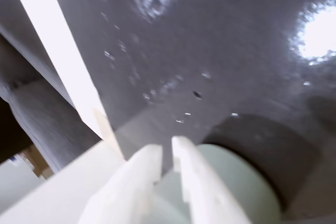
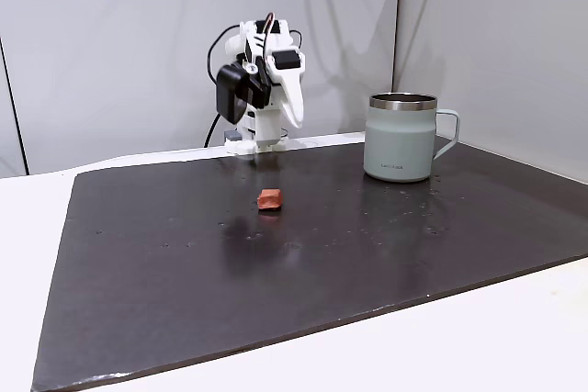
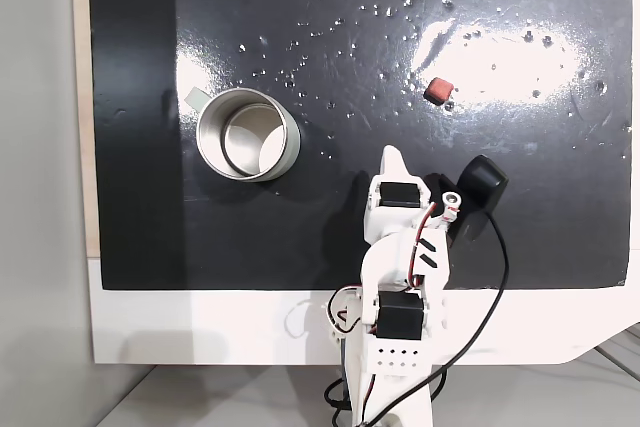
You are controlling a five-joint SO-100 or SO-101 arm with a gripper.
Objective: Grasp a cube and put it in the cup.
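The cube [image 2: 270, 199] is a tiny brick-red block lying alone on the black mat [image 2: 386, 254]; in a fixed view from above the cube [image 3: 437, 91] sits up and to the right of the arm. The cup [image 2: 401, 140], a pale grey-green mug with a steel rim and side handle, stands upright at the mat's right; from above, the cup [image 3: 290, 154] is left of the arm and nothing shows inside it. My gripper [image 2: 295, 123] [image 3: 392, 153] [image 1: 167, 145] hangs folded near the arm's base, fingers together, holding nothing, well apart from both.
The arm's white base [image 3: 395, 337] stands on the white table [image 2: 514, 337] at the mat's edge, with black cables [image 3: 500, 277] trailing off it. Grey walls [image 2: 138, 43] close in behind. A blurred pale rounded shape [image 1: 241, 182] lies behind the fingers.
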